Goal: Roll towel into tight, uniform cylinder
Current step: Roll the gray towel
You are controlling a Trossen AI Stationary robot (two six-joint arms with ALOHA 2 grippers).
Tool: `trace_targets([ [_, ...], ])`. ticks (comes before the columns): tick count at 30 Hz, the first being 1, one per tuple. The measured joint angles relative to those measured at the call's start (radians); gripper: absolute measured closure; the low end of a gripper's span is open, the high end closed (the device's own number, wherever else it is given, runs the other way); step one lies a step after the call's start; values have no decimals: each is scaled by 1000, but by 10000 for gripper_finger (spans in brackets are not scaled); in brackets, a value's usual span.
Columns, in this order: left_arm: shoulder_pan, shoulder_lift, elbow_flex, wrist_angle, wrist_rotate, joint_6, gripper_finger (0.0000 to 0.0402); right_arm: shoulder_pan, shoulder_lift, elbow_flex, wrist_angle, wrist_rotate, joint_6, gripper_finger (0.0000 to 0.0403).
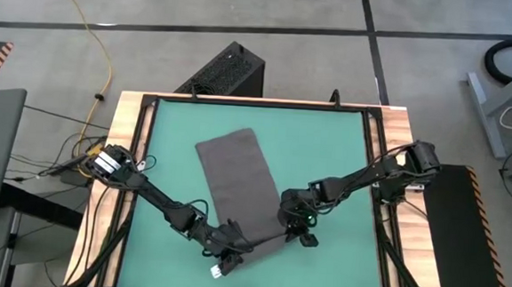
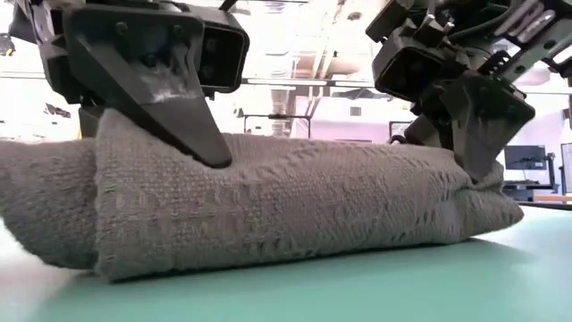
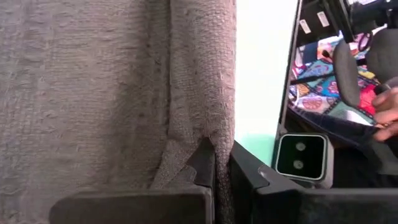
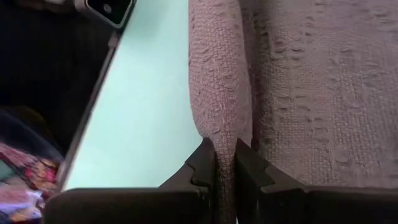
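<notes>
The dark grey towel (image 1: pixel 232 173) lies lengthwise on the green mat (image 1: pixel 327 148), flat at its far end. Its near end is turned over into a thick roll (image 2: pixel 286 206) that rests on the mat. My left gripper (image 1: pixel 230 249) is shut on the roll's left end, and my right gripper (image 1: pixel 300 231) is shut on its right end. In each wrist view a ridge of cloth runs away from between the fingers. My left gripper pinches a ridge of cloth (image 3: pixel 219 146) at the roll's left end between its two fingers. It slants down from the table's left and points along the roll. The roll lies on the mat. My right gripper pinches the cloth ridge (image 4: pixel 224 134) at the roll's right end between its two fingers. It slants down from the table's right, along the roll. That end (image 2: pixel 487 201) is squeezed narrow below the fingers and rests on the mat.
A black frame (image 1: pixel 131 154) borders the mat. A small camera (image 3: pixel 300 155) stands at the near edge, close to the roll. A black box (image 1: pixel 229 71) sits beyond the far edge. A person's hand (image 3: pixel 388 99) shows off the table.
</notes>
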Motion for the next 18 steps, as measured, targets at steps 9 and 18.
trace_targets([
  [9, 10, 49, -1, -11, -4, -44, 391, -61, 119, 71, -61, -58, 73, 349],
  [18, 23, 9, -2, -73, -8, 6, 313, -83, 188, 124, -126, -91, 40, 319],
])
